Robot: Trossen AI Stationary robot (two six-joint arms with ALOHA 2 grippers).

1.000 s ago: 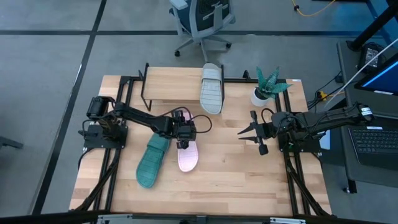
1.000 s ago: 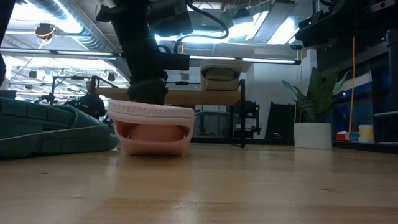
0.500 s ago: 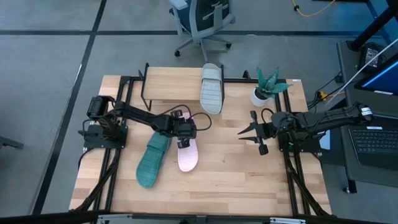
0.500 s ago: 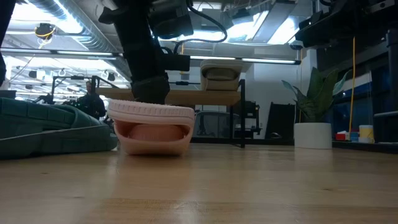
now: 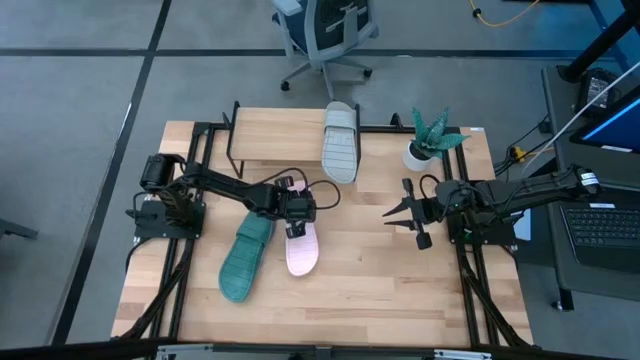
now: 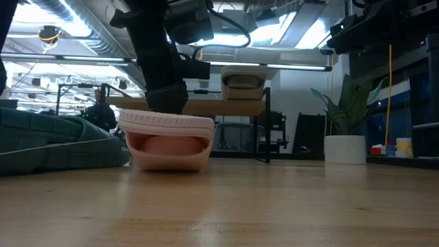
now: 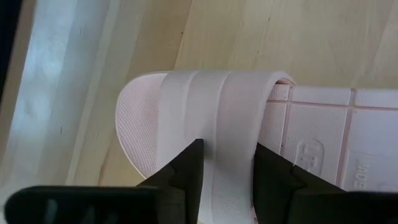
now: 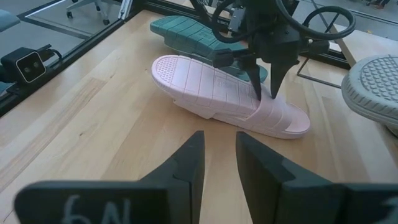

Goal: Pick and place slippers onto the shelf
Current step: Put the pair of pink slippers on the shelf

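Note:
The pale pink slipper lies sole up in the table's middle, resting on its strap, its heel end raised. My left gripper stands over its far end, closing on the strap. The teal slipper lies just left of the pink one. The grey slipper sits sole up on the shelf's right end, partly overhanging the near edge. My right gripper hovers open at mid-right, pointing at the pink slipper, with nothing between its fingers. My left gripper has a band of the pink slipper's strap between its two fingers, beside where the strap joins the sole. The fingers come from above, pointing down, at the slipper's far end. The slipper still rests on the table.
A potted plant stands at the far right, close to the shelf and above my right arm. An office chair is beyond the far edge. Bare tabletop lies along the near side and right of the pink slipper.

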